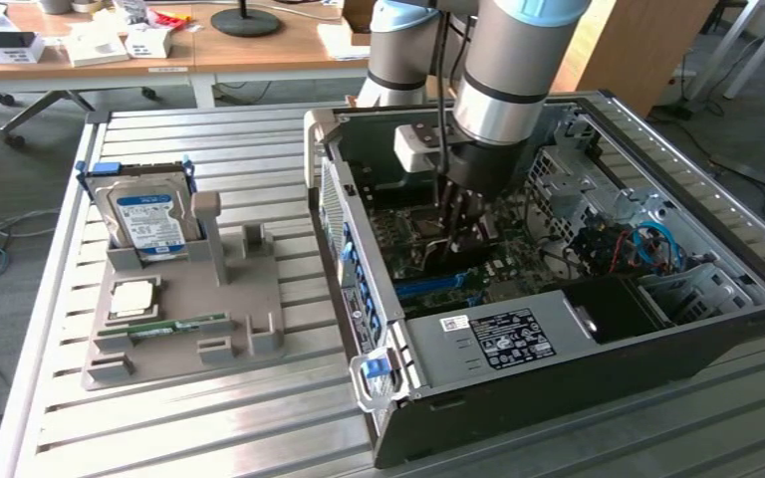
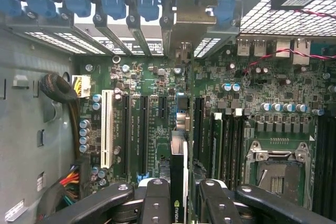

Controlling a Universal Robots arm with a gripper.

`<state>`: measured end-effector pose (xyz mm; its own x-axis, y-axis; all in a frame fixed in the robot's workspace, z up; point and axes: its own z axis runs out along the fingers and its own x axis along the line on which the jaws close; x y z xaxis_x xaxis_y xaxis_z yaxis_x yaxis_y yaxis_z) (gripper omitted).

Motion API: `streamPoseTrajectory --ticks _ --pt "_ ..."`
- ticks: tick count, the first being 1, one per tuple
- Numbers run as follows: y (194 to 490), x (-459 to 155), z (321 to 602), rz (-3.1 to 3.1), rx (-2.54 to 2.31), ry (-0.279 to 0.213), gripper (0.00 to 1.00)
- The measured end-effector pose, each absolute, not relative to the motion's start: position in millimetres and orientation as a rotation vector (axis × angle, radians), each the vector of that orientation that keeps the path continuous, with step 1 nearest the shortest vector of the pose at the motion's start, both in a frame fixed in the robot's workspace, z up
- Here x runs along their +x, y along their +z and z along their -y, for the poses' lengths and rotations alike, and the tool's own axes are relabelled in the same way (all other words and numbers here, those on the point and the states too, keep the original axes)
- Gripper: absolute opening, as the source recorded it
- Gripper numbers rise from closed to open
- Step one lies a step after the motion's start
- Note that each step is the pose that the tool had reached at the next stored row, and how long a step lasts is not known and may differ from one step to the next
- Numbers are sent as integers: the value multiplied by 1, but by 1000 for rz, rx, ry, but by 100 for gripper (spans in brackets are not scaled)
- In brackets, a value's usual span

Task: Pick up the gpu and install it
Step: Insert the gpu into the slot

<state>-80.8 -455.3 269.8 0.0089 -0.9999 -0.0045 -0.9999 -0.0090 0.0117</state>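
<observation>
Install step: the gripper point(image 2: 181, 195), fingers point(image 2: 157, 203) clamped on the upright gpu point(image 2: 178, 156), hangs over the motherboard point(image 2: 262, 103) slots by the case point(image 1: 529, 388) rear wall; seating demands exact alignment with 1 slot.

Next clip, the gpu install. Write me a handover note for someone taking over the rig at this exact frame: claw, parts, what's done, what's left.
Claw: shut on the gpu, gripped edge-on between its fingers.
Where: the arm is down inside the open computer case; the gpu stands on edge over the expansion slots of the motherboard.
Done: gpu picked up and brought into the case.
Left: seating in a slot cannot be confirmed; the claw has not let go.
Other: hard drive and memory stick sit in the grey holder on the exterior view's left.
</observation>
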Motion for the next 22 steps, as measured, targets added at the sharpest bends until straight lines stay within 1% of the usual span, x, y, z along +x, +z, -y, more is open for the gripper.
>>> streamPoseTrajectory --ticks 22 --pt "267 -84 455 2209 2226 -18 26"
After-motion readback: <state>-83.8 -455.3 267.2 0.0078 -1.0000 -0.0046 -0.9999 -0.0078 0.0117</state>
